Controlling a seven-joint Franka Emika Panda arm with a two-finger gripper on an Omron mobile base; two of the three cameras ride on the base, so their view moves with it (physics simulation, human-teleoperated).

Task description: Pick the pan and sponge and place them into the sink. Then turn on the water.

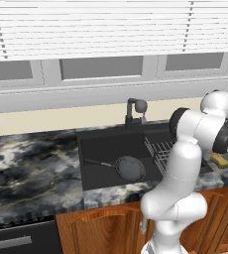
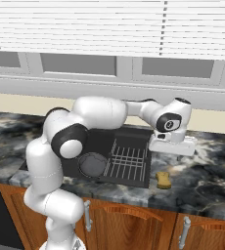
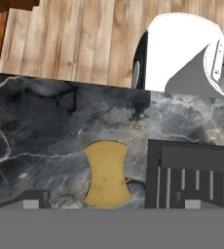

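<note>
Pan already in sink; gripper (image 3: 111, 203) held open above sponge (image 3: 107, 174), nothing gripped.

Largest to smallest: the counter (image 1: 31, 163) is marbled dark stone; the sink (image 1: 101, 146) is set into it, faucet (image 1: 135, 113) at the back, no water seen running. The rack (image 2: 128, 162) takes the sink's right half. The pan (image 1: 131, 167) is laid flat on the sink floor left of the rack, its handle pointed left and slightly back. The sponge is laid on the counter just right of the sink, near the front edge, and between the fingertips in the hand view. Its long axis is seen running roughly front to back in the hand view. Risks, as judged: the sponge could be squashed or nudged sideways if the descent is off-centre, and a finger could be caught on the sink rim.
</note>
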